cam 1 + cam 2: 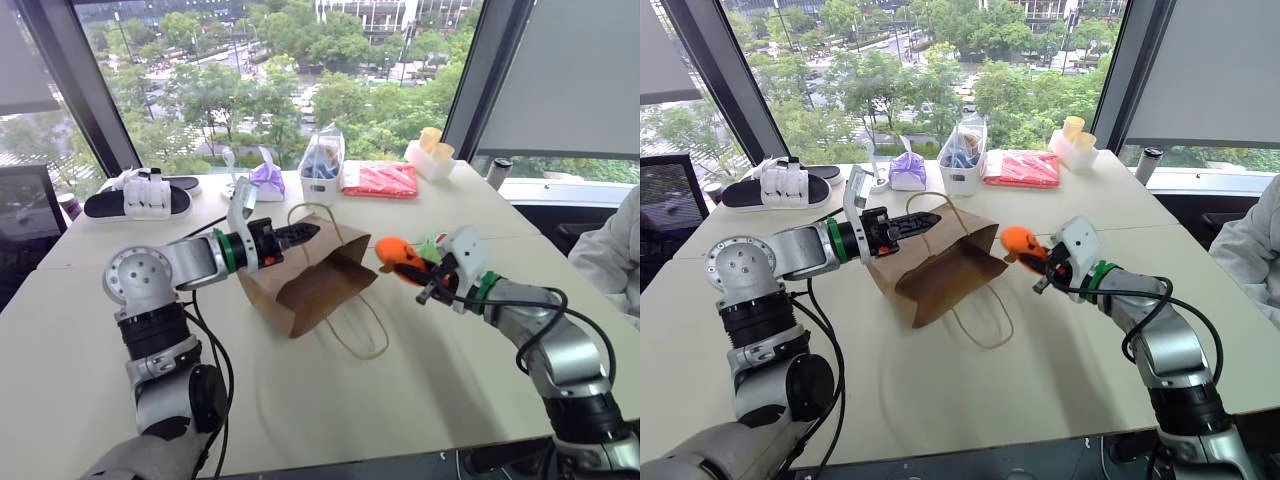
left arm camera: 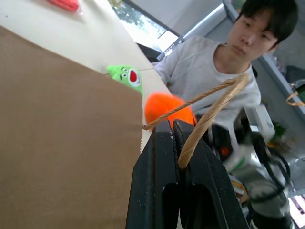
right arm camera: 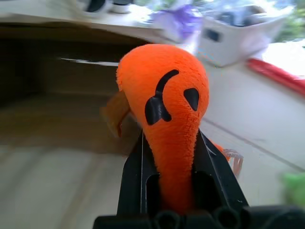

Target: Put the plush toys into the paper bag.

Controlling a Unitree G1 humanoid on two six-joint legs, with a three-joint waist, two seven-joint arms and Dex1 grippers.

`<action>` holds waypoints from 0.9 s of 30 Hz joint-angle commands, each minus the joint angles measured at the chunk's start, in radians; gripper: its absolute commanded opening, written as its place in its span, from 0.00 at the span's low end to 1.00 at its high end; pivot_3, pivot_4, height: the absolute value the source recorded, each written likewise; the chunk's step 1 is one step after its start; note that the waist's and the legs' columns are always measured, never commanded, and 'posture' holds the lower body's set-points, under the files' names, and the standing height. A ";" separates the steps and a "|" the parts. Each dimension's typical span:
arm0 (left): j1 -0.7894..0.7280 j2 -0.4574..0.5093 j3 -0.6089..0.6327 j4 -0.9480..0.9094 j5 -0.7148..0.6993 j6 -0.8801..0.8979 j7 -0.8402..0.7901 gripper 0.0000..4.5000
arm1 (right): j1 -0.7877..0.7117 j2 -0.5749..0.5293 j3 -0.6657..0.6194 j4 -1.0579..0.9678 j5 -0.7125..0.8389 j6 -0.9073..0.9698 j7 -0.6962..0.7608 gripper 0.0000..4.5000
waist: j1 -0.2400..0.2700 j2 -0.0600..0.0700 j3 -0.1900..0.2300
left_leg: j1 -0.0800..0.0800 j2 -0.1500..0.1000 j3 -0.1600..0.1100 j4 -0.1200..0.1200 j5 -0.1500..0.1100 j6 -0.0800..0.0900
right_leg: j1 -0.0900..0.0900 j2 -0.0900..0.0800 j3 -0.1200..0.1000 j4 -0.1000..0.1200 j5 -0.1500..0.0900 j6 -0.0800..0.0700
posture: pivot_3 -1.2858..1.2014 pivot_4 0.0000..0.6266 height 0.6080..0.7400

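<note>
1 pale table (image 1: 420, 380), big windows (image 1: 290, 70), seated person (image 1: 612, 255)

A: Bag mouth's wide open! The paper bag (image 1: 310, 275) lies on its side, mouth facing the right gripper (image 1: 412, 272), and bare table (image 1: 450, 380) sits between them.

B: One snag: a loop handle (image 1: 360, 335) sprawls on the tabletop just before the mouth, and the left gripper (image 1: 305, 233) crowds the upper rim.

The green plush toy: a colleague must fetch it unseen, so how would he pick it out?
Start at the brown paper bag lying on the table. Just past its open mouth lies the green plush toy, behind the right hand. It is green with a red-and-white patch; the orange toy beside it is held.
</note>
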 commanded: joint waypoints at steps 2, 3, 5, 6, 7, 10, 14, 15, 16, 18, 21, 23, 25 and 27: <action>-0.031 0.007 -0.010 -0.001 -0.033 -0.017 -0.016 0.00 | -0.009 0.012 0.045 -0.105 0.050 0.060 0.012 0.00 | 0.003 0.000 0.000 | 0.002 0.000 0.000 0.000 0.000 0.000 | 0.002 0.000 0.000 0.000 0.000 0.000 | 0.52 0.24 1.00; -0.032 0.006 -0.011 0.000 -0.035 -0.017 -0.015 0.00 | -0.007 0.017 0.065 -0.113 0.049 0.064 0.014 0.00 | 0.003 0.000 0.000 | 0.002 0.000 0.000 0.000 0.000 0.000 | 0.002 0.000 0.000 0.000 0.000 0.000 | 0.52 0.24 1.00; -0.039 0.004 -0.010 0.001 -0.039 -0.014 -0.014 0.00 | -0.018 0.037 0.115 -0.117 0.031 0.063 0.005 0.00 | 0.003 0.000 0.000 | 0.002 0.000 0.000 0.000 0.000 0.000 | 0.002 0.000 0.000 0.000 0.000 0.000 | 0.52 0.24 1.00; -0.043 0.003 -0.009 0.001 -0.041 -0.011 -0.014 0.00 | -0.035 0.054 0.140 -0.101 0.012 0.056 -0.008 0.00 | 0.003 0.000 0.000 | 0.002 0.000 0.000 0.000 0.000 0.000 | 0.002 0.000 0.000 0.000 0.000 0.000 | 0.52 0.24 1.00; -0.045 0.000 -0.008 -0.001 -0.044 -0.009 -0.012 0.00 | -0.053 0.066 0.168 -0.079 -0.013 0.044 -0.015 0.00 | 0.003 0.000 0.000 | 0.002 0.000 0.000 -0.001 0.000 0.000 | 0.001 0.000 0.000 0.000 0.000 0.000 | 0.52 0.24 1.00; -0.052 -0.011 -0.002 -0.008 -0.055 0.001 -0.003 0.00 | -0.110 0.066 0.265 0.014 -0.115 -0.003 -0.014 0.00 | 0.002 0.000 0.000 | 0.002 0.000 0.000 -0.001 0.000 0.000 | 0.001 0.000 0.000 0.000 0.000 0.000 | 0.52 0.24 1.00; -0.040 -0.018 -0.003 -0.025 -0.071 0.020 0.000 0.00 | -0.203 0.095 0.356 0.163 -0.230 -0.080 -0.026 0.00 | 0.001 0.000 0.000 | 0.002 0.000 0.000 -0.001 0.000 0.000 | 0.001 0.000 0.000 0.001 0.000 0.000 | 0.52 0.24 1.00; -0.029 -0.020 -0.008 -0.033 -0.072 0.021 0.001 0.00 | -0.230 0.114 0.366 0.197 -0.245 -0.090 -0.030 0.00 | 0.002 0.000 0.000 | 0.002 0.000 0.000 -0.001 0.000 0.000 | 0.001 0.000 0.000 0.001 0.000 0.000 | 0.52 0.24 1.00; -0.021 -0.023 -0.008 -0.038 -0.074 0.022 0.004 0.00 | -0.258 0.128 0.385 0.232 -0.270 -0.110 -0.031 0.00 | 0.001 0.000 0.000 | 0.002 0.000 0.000 -0.001 0.000 0.000 | 0.001 -0.001 0.000 0.001 0.000 0.000 | 0.52 0.24 1.00; -0.012 -0.027 -0.006 -0.045 -0.077 0.024 0.008 0.00 | -0.292 0.150 0.408 0.285 -0.306 -0.135 -0.031 0.00 | -0.001 0.000 0.000 | 0.002 0.000 0.000 -0.001 0.000 0.000 | 0.000 -0.001 0.000 0.001 0.000 0.000 | 0.52 0.24 1.00; -0.006 -0.031 0.001 -0.054 -0.082 0.028 0.013 0.00 | -0.324 0.180 0.432 0.344 -0.341 -0.176 -0.020 0.00 | 0.000 0.000 0.000 | 0.002 0.000 0.000 -0.002 0.000 0.000 | 0.000 0.000 0.000 0.001 0.000 0.000 | 0.52 0.24 1.00; 0.002 -0.031 0.002 -0.060 -0.085 0.029 0.016 0.00 | -0.351 0.206 0.444 0.384 -0.363 -0.212 -0.018 0.00 | -0.001 0.000 0.000 | 0.002 0.000 0.000 -0.002 0.000 0.000 | 0.000 -0.001 0.000 0.001 0.000 0.000 | 0.52 0.24 1.00; 0.011 -0.031 0.000 -0.066 -0.088 0.027 0.020 0.00 | -0.370 0.219 0.453 0.405 -0.383 -0.248 -0.008 0.00 | 0.000 0.000 0.000 | 0.002 0.000 0.000 -0.002 0.000 0.000 | 0.000 -0.001 0.000 0.001 0.000 0.000 | 0.52 0.24 1.00; 0.017 -0.029 0.001 -0.069 -0.091 0.026 0.022 0.00 | -0.378 0.223 0.457 0.417 -0.397 -0.278 0.005 0.00 | 0.000 0.000 0.000 | 0.002 0.000 0.000 -0.002 0.000 0.000 | 0.000 -0.001 0.000 0.001 0.000 0.000 | 0.52 0.24 1.00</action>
